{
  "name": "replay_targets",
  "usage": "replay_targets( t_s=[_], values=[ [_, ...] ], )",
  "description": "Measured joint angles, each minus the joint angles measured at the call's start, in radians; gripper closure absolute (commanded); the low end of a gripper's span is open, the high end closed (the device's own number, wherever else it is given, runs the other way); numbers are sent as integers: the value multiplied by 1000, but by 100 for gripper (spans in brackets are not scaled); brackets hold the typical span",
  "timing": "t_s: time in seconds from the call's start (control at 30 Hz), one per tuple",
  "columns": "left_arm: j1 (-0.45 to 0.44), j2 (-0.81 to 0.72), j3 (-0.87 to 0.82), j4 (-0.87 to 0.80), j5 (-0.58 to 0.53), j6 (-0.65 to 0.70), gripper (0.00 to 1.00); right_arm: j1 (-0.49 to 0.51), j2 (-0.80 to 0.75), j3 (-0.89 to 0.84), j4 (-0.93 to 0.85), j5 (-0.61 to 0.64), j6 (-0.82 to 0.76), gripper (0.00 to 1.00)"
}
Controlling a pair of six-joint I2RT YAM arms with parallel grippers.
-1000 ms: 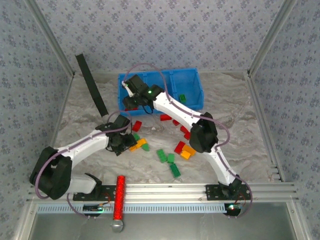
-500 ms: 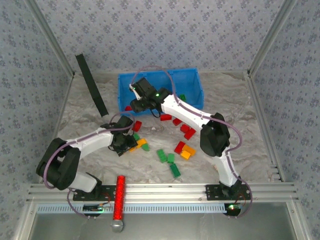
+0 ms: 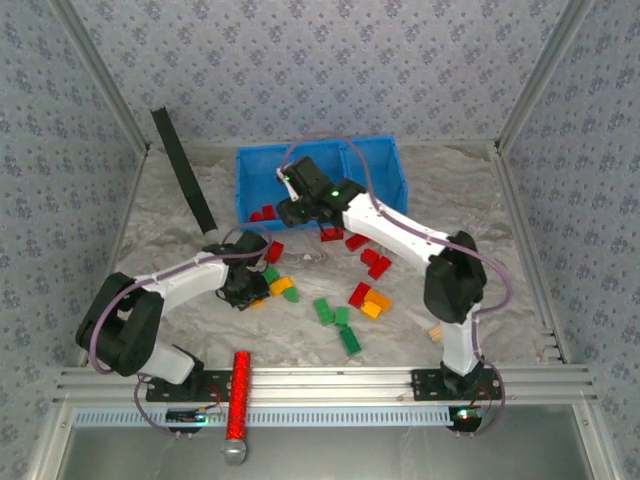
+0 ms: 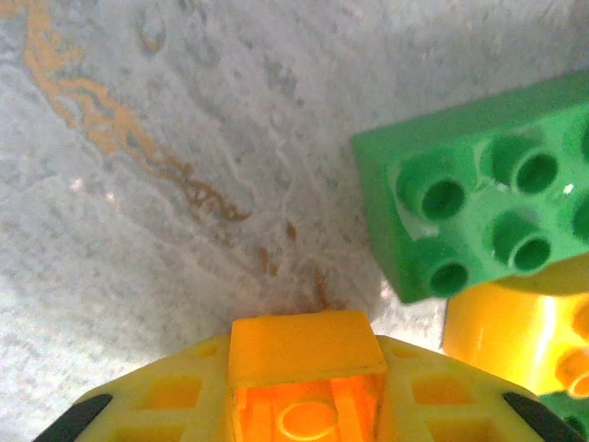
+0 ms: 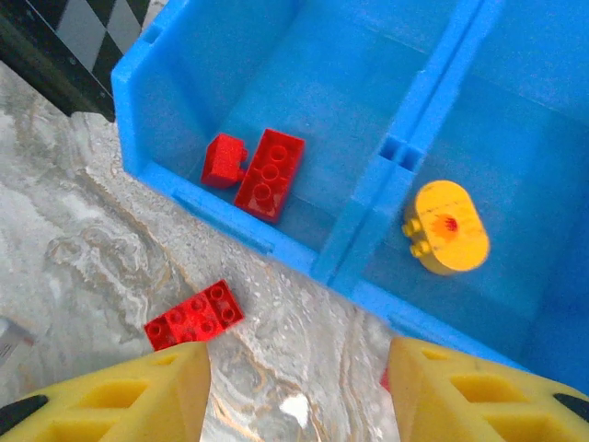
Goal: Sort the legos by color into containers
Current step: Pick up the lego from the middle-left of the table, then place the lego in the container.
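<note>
Lifting the orange brick [image 4: 308, 364] clamped in the left gripper [image 4: 306, 391], rise straight, clear of the green brick [image 4: 479, 198]. The right gripper [image 5: 299, 368] hangs spread, empty, over the blue bin [image 5: 230, 221].

From high behind, the top camera overlooks the grey marbled table [image 3: 480, 200]; both wrist cameras look down closely, the right sharing the blue rectangular plastic bin [image 3: 260, 152] [image 5: 350, 83].

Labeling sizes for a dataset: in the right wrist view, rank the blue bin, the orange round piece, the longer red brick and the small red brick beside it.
1. blue bin, largest by far.
2. longer red brick and orange round piece, about alike, so tied.
3. small red brick, smallest.
</note>
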Motion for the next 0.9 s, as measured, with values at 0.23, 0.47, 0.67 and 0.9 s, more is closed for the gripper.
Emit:
replay_targets(
  t_s=[0.23, 0.47, 0.67, 0.9],
  values=[
    [-3, 12, 306, -196, -27, 102, 78, -50, -293, -263, -50, -6, 51, 41],
    [-4, 214, 801, -235, -67, 220, 78, -31, -580, -605, -101, -37, 177, 39],
    [-33, 483, 1158, -237, -105, 303, 78, 69, -746, -859, -103, -67, 286, 37],
    [-75, 758, 1482, -259, -145, 398, 78, 193, -820, -1015, -99, -63, 394, 34]
  ],
)
